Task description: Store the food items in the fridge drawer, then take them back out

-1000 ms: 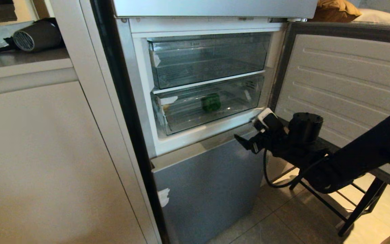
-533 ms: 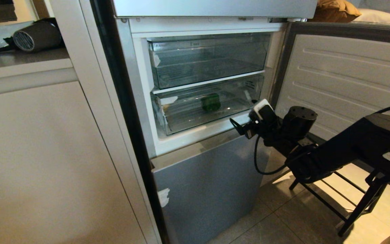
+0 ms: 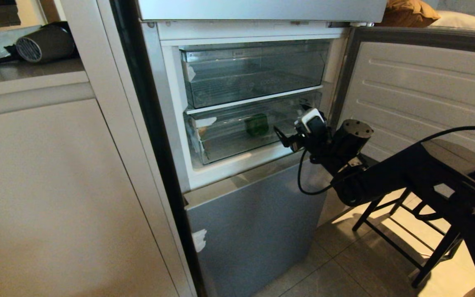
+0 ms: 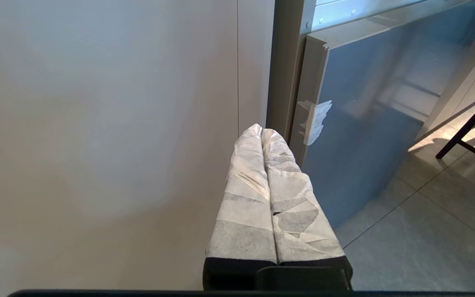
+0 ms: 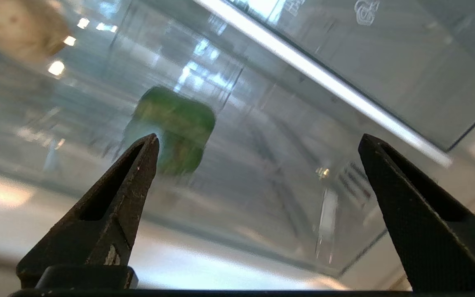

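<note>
The fridge drawer (image 3: 229, 142) is the lower of two clear bins, pushed in. Inside it sits the green bell pepper (image 3: 257, 124), which the right wrist view shows through the clear front (image 5: 175, 123); the tan potato (image 5: 19, 27) lies farther along the same bin. My right gripper (image 3: 285, 138) hangs just in front of the drawer's right end. It is open wide (image 5: 258, 138) with nothing between its black fingers (image 5: 126, 185). My left gripper (image 4: 261, 131) is parked low by the beige cabinet, with its white-wrapped fingers pressed together and nothing held.
The fridge door (image 3: 419, 90) stands swung open on the right. An upper clear bin (image 3: 254, 70) sits above the drawer and a silver-grey panel (image 3: 254, 218) below. A black metal stand (image 3: 427, 255) is on the tiled floor under my right arm. Beige cabinet (image 3: 56, 185) at left.
My right arm has risen and moved left, from below the drawer's corner up to its front face, opening slightly wider. The pepper and the drawer have stayed put.
</note>
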